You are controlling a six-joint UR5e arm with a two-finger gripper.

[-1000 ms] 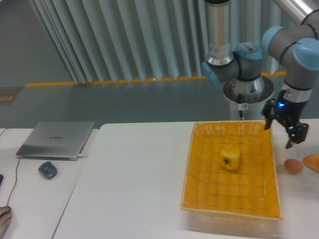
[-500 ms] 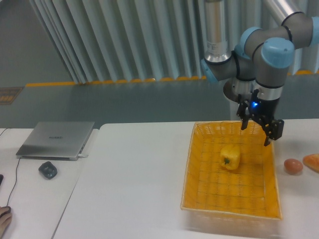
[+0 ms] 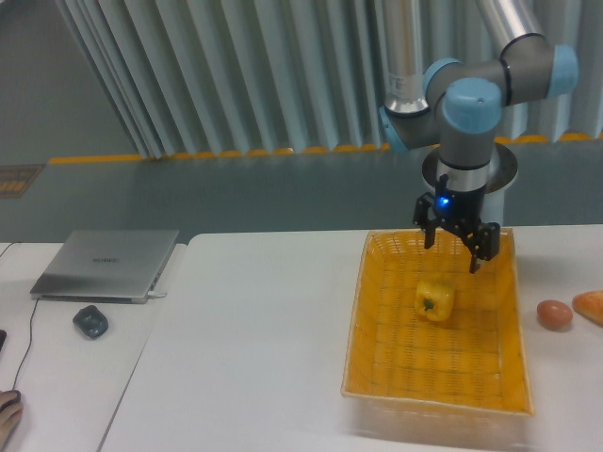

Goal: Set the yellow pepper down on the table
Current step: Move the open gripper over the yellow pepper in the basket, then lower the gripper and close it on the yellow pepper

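White worktop (image 3: 254,330) before you carries one orange basket (image 3: 377,377); one yellow pepper (image 3: 434,298) lies inside, just below your two fingers (image 3: 451,250), spread apart and empty.

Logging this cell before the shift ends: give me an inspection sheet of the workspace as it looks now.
Surface: white table, mostly bare on its left half.
Job's things: yellow pepper lies inside the orange basket, not yet on the table.
Clutter: orange-brown egg-shaped item right of the basket; another orange object cut off at the frame edge.
Gripper: gripper open, empty, above the basket's far end, apart from the pepper.
Cables: thin cable on the side desk.
Surroundings: closed laptop, dark mouse, ribbed wall, floor with a yellow line.
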